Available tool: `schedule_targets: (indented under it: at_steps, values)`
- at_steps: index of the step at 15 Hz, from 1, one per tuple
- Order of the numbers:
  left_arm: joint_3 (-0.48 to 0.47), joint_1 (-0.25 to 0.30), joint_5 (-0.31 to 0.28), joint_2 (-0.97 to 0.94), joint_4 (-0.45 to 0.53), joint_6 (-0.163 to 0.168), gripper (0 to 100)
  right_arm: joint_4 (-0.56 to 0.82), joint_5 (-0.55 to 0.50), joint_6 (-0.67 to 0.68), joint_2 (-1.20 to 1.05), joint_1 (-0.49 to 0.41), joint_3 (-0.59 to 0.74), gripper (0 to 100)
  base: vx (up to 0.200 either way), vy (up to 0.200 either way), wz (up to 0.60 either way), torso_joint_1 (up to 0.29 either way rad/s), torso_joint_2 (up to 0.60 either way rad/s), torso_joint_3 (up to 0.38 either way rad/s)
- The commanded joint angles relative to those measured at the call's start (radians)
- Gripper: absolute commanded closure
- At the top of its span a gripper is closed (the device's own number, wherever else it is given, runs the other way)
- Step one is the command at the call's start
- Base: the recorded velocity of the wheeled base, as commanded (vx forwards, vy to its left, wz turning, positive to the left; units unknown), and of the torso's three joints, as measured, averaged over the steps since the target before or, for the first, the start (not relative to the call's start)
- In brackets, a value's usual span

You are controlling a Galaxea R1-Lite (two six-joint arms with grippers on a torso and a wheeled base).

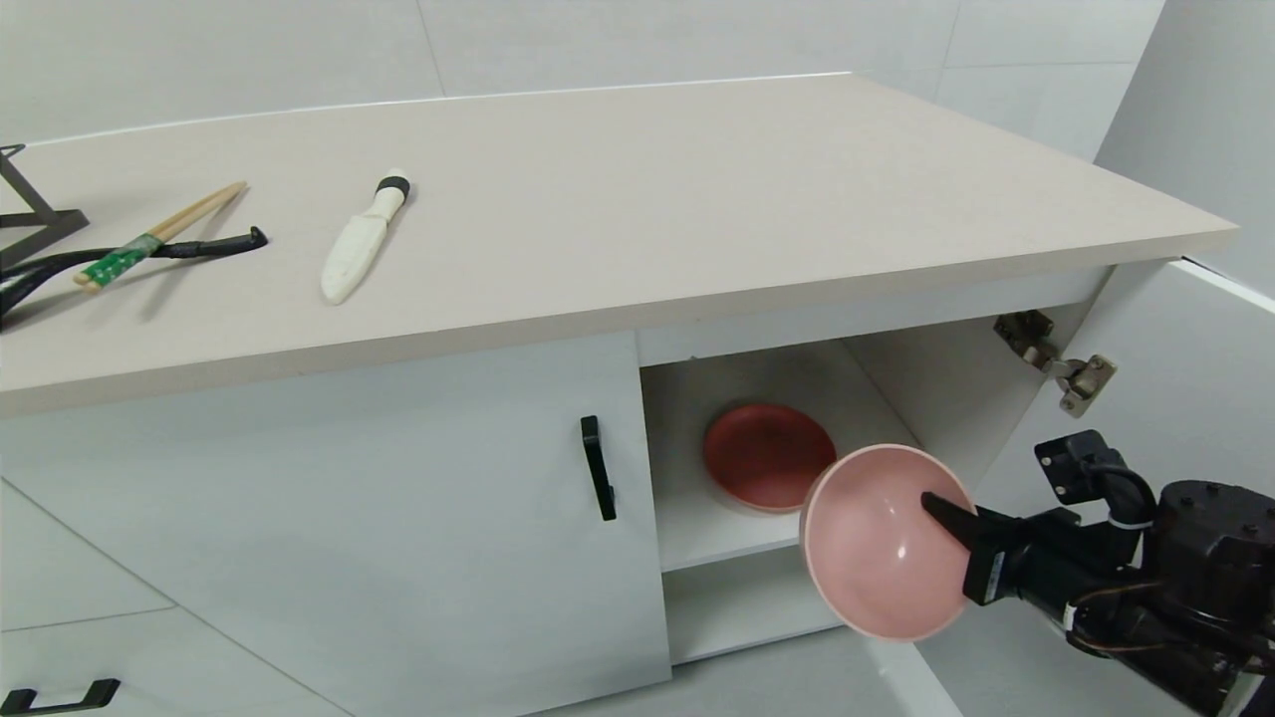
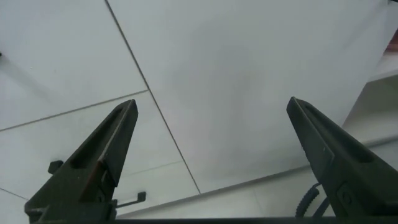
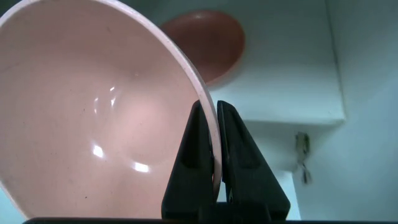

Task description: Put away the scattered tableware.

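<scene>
White cabinet [image 1: 687,528] open | right gripper [image 1: 936,503] jaws pinch pink bowl [image 1: 867,558] rim before cabinet | likely light, slippery, fragile | left gripper [image 2: 211,102] jaws wide, empty

The cabinet's right bay stands open. On its white shelf [image 1: 687,528] a dark red round plate [image 1: 767,455] fills the near middle, with bare shelf behind it and a narrow strip to its left. A pale pink round bowl [image 1: 877,558], pinched at the rim by the right gripper [image 1: 931,501], hangs before the opening's right side. The closed white door [image 1: 349,518] blocks the left, the beige surface [image 1: 647,199] overhangs, and a metal hinge [image 1: 1056,363] juts out on the right.
</scene>
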Motion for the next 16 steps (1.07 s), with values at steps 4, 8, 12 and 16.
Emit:
schedule_targets:
  at_steps: [4,8,12,16]
  values:
    - [-0.001,-0.003,-0.054,0.003,0.004,0.047,0,-0.001,-0.001,-0.006,0.090,0.008,-0.133,100,0.000,0.000,0.00,0.000,0.00,0.000]
    - [0.002,-0.003,0.026,0.003,-0.010,-0.036,0,-0.001,0.000,-0.030,0.216,0.006,-0.260,100,0.000,0.000,0.00,0.000,0.00,0.000]
    - [0.002,-0.002,0.026,0.003,-0.010,-0.051,0,0.075,0.000,-0.033,0.273,0.003,-0.449,100,0.000,0.000,0.00,0.000,0.00,0.000]
    - [0.004,-0.002,0.000,0.003,-0.033,-0.034,0,0.200,0.008,-0.033,0.279,-0.002,-0.558,100,0.000,0.000,0.00,0.000,0.00,0.000]
